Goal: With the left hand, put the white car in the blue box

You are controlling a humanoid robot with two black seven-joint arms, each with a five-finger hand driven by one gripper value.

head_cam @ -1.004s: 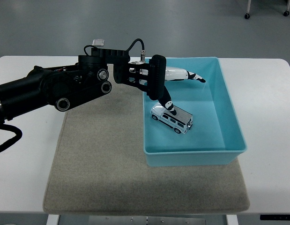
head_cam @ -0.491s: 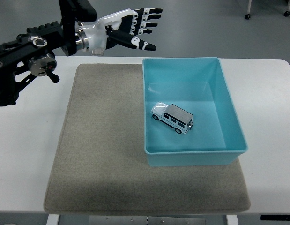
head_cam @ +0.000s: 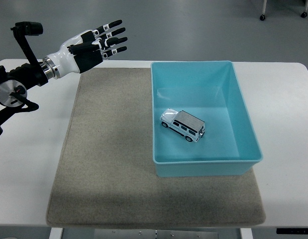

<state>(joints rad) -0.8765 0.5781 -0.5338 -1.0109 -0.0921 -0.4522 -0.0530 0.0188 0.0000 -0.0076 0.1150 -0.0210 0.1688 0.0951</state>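
Note:
The white car (head_cam: 183, 124) lies on its wheels on the floor of the blue box (head_cam: 246, 127), near the box's left wall. My left hand (head_cam: 96, 46) is raised above the table's far left, well clear of the box, with its fingers spread and holding nothing. The right arm is out of view.
The blue box stands on the right part of a grey mat (head_cam: 109, 159) that covers the middle of the white table (head_cam: 285, 119). Grey floor lies beyond the table's far edge.
My left hand let go of the car in the box, lifted out and drew back to the far left. The car stays where it was set.

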